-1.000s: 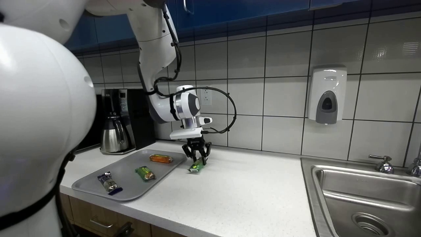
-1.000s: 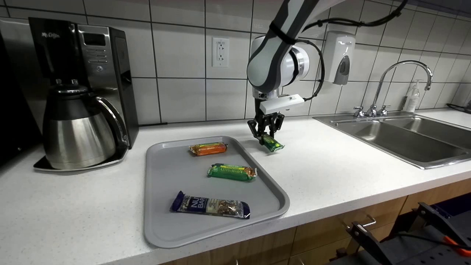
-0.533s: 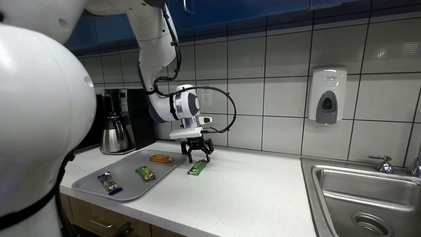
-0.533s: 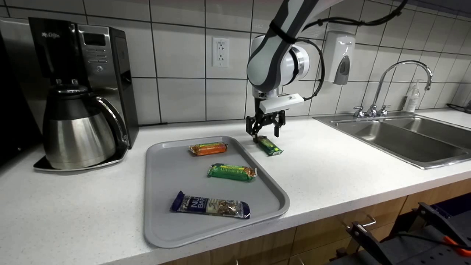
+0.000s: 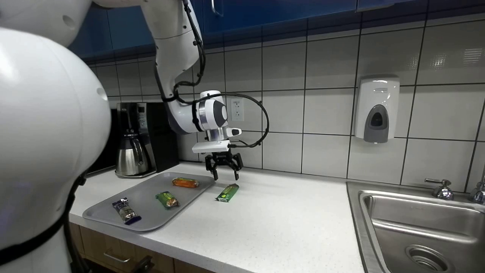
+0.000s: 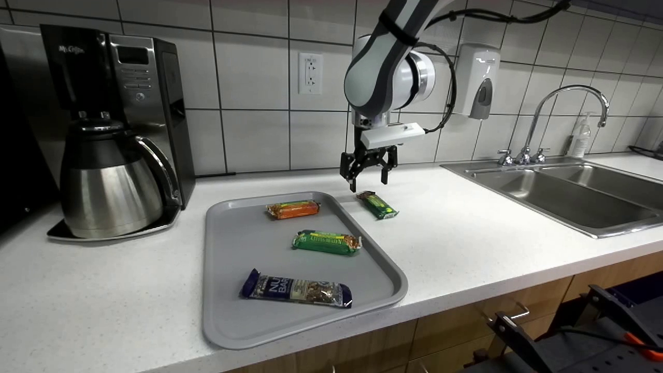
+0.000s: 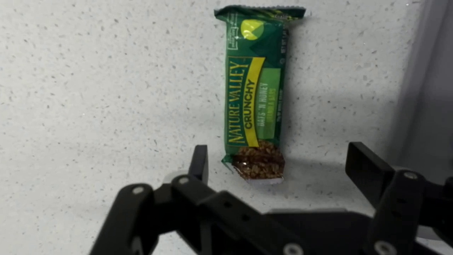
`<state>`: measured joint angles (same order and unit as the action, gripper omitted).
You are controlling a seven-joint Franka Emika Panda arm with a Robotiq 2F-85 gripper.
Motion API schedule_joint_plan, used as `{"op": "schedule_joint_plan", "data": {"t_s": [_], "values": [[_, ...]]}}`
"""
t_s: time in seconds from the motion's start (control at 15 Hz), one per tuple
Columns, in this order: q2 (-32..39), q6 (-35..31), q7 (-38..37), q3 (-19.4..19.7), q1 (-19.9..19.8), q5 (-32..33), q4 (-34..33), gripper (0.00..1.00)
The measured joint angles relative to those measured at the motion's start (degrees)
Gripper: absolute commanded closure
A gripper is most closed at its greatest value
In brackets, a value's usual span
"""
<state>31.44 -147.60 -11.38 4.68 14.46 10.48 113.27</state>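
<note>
A green Nature Valley granola bar (image 7: 253, 99) lies flat on the white speckled counter, beside the grey tray (image 6: 243, 238). My gripper (image 5: 226, 178) hangs a short way above the bar's far end, touching nothing. Its jaws stand wide apart, and the wrist view shows the whole green bar ahead of the fingers, its brown end nearest them. On the tray rest an orange-wrapped bar (image 6: 293, 209), another green bar (image 6: 326, 242) and a dark blue nut bar (image 6: 298, 290). Both exterior views show all of these bars.
Left of the tray stands a coffee maker (image 6: 168, 114) with a steel carafe (image 6: 111, 191). A tiled wall with an outlet (image 6: 310, 74) rises close behind the gripper. To the right are a soap dispenser (image 5: 377, 108) and a steel sink (image 5: 420, 231).
A second ago the gripper was closed on the green bar, which was tilted at the counter. The fingers have spread, the bar has dropped flat, and the gripper has risen off it.
</note>
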Motion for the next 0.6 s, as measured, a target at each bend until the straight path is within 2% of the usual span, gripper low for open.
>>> {"op": "schedule_joint_plan", "data": {"t_s": [0.6], "values": [[-4.6,0.3,-0.1,-4.7,-0.2,-7.0,3.0,0.0]]}}
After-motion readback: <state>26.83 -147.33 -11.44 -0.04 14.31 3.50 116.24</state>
